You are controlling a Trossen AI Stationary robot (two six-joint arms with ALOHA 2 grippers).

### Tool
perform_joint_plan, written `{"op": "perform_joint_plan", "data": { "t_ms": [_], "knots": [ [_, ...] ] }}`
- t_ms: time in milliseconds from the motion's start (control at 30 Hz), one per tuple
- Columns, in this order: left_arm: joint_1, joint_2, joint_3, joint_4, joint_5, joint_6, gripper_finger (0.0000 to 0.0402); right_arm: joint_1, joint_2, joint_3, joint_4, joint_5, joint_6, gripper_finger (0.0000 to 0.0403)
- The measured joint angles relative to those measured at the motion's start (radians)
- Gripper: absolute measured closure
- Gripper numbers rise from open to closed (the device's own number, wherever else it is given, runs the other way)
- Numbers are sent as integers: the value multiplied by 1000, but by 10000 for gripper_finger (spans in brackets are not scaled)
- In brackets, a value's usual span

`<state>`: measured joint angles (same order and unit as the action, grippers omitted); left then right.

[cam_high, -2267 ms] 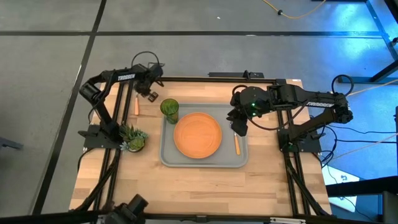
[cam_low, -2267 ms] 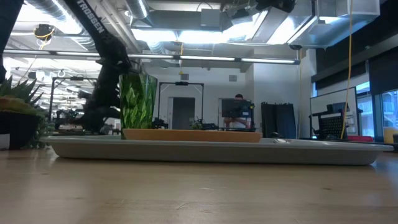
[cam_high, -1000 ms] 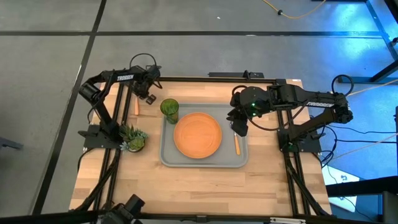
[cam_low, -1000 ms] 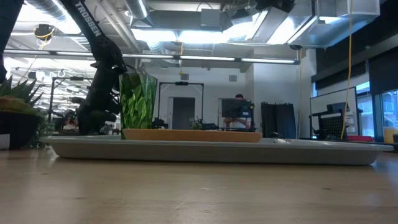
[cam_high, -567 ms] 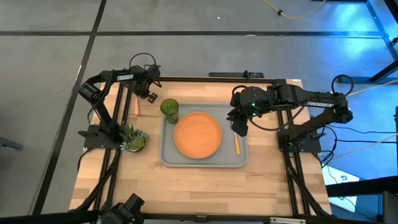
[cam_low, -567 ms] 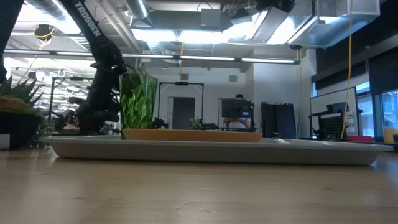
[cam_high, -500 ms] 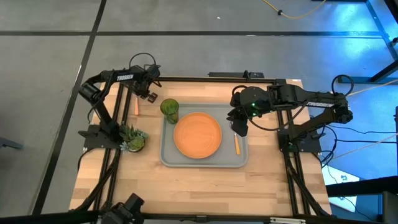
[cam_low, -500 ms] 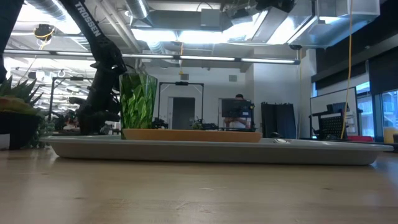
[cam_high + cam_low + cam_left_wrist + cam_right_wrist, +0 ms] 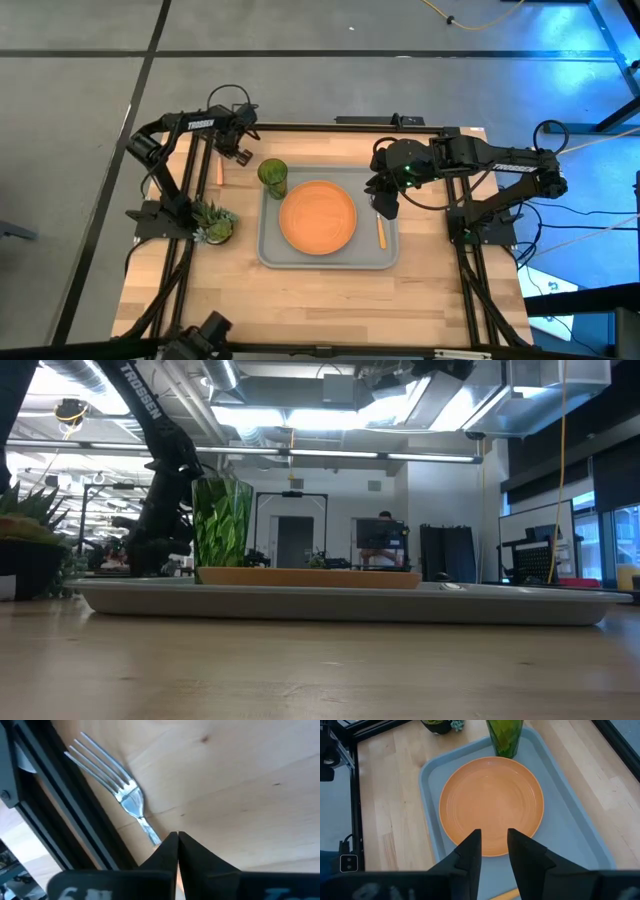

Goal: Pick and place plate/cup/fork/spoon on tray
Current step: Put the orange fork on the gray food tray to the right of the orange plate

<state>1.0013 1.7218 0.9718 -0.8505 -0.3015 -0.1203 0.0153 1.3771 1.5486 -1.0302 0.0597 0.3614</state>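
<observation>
A: Where's the left pincer [image 9: 177,840]?

B: Down at the bench's [image 9: 300,300] far left edge, fingers pressed together beside the fork [image 9: 117,792] handle. Over two seconds it slid slightly outward to get there.

A: The rest?

B: Plate [image 9: 317,217], cup [image 9: 272,175] and spoon [image 9: 380,232] sit on the tray [image 9: 330,260]. Right pincer [image 9: 494,845] hovers spread above it. Only the fork remains.

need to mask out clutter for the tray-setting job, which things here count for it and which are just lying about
Part of the job:
tray
plate, on the tray
cup, on the tray
spoon, on the tray, handle visible
fork, on the table off the tray, handle beside the shut left gripper

Just lying about:
potted plant, on the table beside the tray
</observation>
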Motion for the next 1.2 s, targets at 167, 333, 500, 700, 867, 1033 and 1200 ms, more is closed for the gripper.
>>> {"op": "perform_joint_plan", "data": {
  "t_ms": [167, 333, 500, 700, 867, 1033, 1200],
  "knots": [
    [-41, -24, 34, -35, 29, 34, 400, 0, 0, 0, 0, 0, 0, 304],
    [-99, -66, 62, -40, 30, 124, 400, 0, 0, 0, 0, 0, -1, 304],
    [-101, -70, 63, -90, 19, 61, 400, 0, 0, 0, 0, 0, -2, 304],
    [-76, -70, 63, -124, 20, 44, 399, 0, 0, 0, 0, 0, -2, 304],
    [-22, -70, 63, -148, 30, -25, 392, 0, 0, 0, 0, 0, 0, 304],
    [21, -70, 63, -155, 91, -57, 370, 0, 0, 0, 0, 0, 0, 304],
    [26, -70, 63, -147, 109, -57, 378, 0, 0, 0, 1, 0, 0, 304]
  ]
}}
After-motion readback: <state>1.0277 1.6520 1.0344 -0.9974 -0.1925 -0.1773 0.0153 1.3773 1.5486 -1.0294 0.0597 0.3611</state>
